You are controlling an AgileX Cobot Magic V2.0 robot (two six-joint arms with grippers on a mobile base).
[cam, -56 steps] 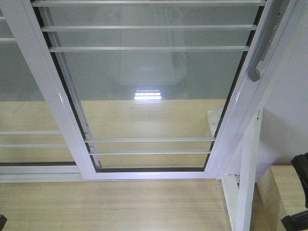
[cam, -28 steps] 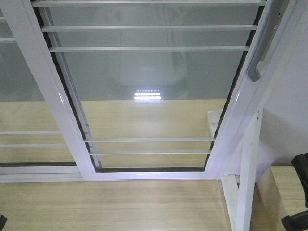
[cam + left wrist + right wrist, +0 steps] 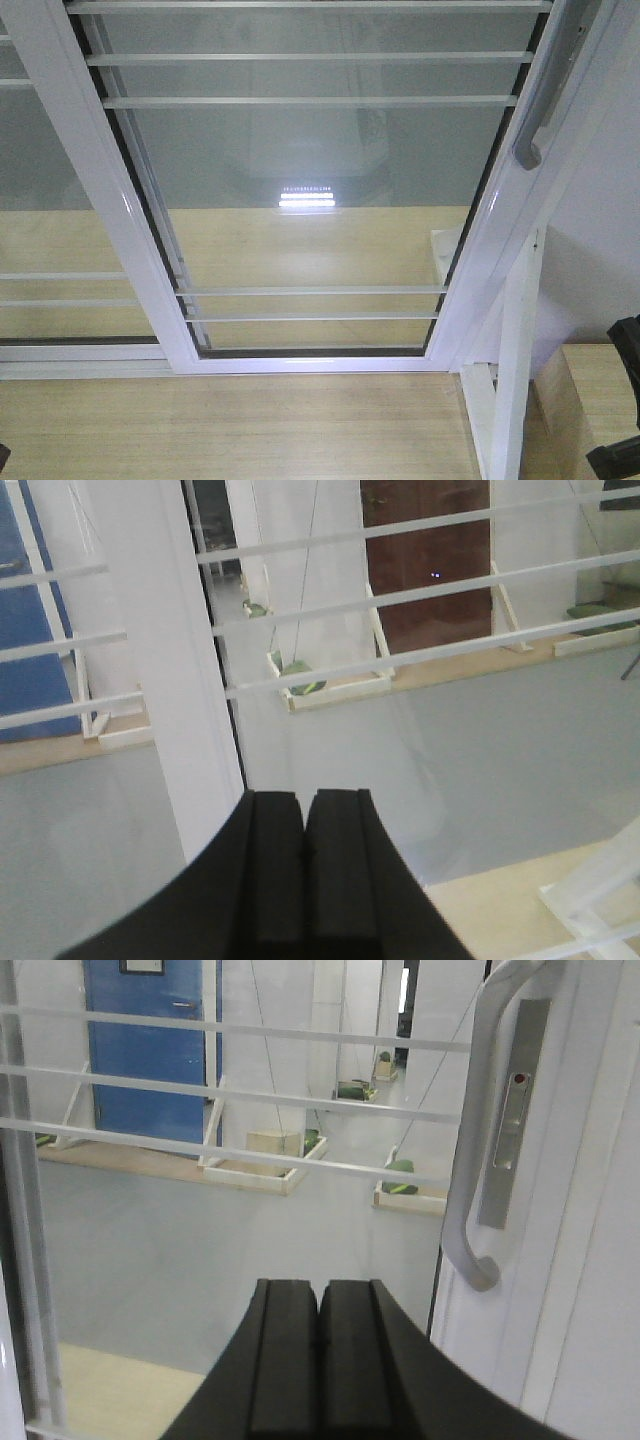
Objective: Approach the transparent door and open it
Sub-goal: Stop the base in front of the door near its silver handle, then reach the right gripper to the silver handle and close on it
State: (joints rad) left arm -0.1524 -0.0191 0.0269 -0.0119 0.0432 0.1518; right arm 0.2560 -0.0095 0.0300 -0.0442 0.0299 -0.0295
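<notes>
The transparent door (image 3: 320, 200) fills the middle of the front view, with clear glass, a glossy white frame and thin white bars. Its curved grey handle (image 3: 545, 90) is on the right rail, up high. In the right wrist view the handle (image 3: 470, 1160) is just right of and above my right gripper (image 3: 319, 1285), which is shut and empty a short way from the glass. My left gripper (image 3: 304, 798) is shut and empty, facing the glass beside a white upright rail (image 3: 180, 680). In the front view only black bits of the right arm (image 3: 628, 400) show at the right edge.
A similar barred panel without a handle (image 3: 40, 240) overlaps on the left. A white wooden post (image 3: 515, 380) and a light wood box (image 3: 590, 400) stand at the lower right. Light wood floor (image 3: 230, 430) lies before the door. Beyond the glass are a blue door (image 3: 150, 1040) and low white trays (image 3: 250, 1172).
Almost nothing. The black arm parts at the right edge and the bottom left corner of the front view have slipped slightly further out of frame.
</notes>
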